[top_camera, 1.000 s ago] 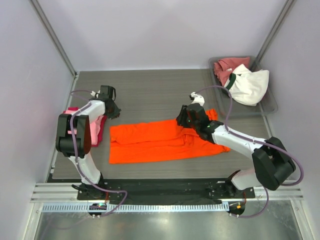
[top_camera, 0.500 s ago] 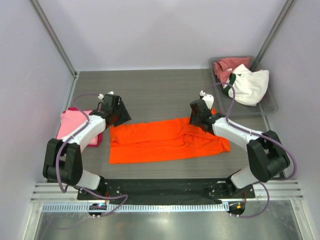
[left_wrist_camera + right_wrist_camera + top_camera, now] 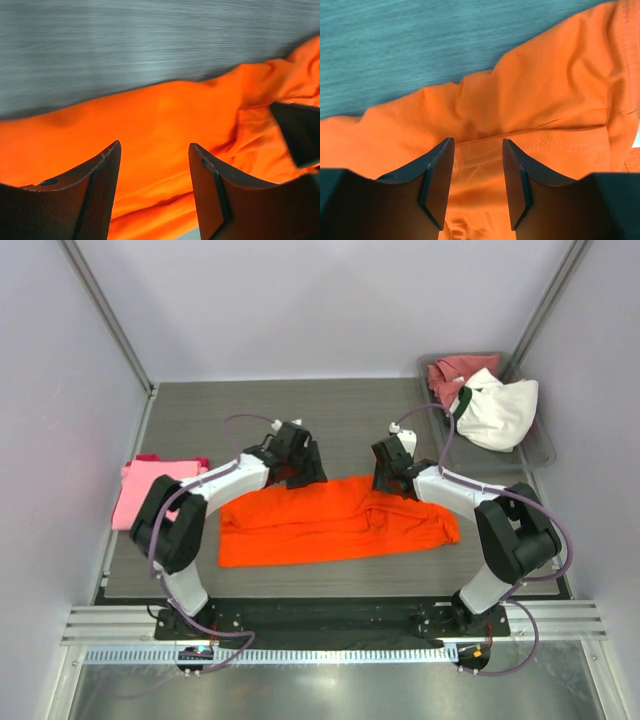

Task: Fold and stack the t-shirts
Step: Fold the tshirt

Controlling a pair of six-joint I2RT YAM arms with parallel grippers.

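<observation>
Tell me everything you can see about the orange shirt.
The orange shirt is bright, soft-looking cloth, folded into a long band lying flat across the grey table, its right end bunched and creased. A stitched hem shows near that end. The left gripper and right gripper hang open over its far edge; whether they touch it is unclear. Nothing else lies on it.

I work in a robot lab booth, with plain pale walls (image 3: 330,300), silver metal posts (image 3: 105,310), and a flat grey wood-look table top (image 3: 330,410).
</observation>
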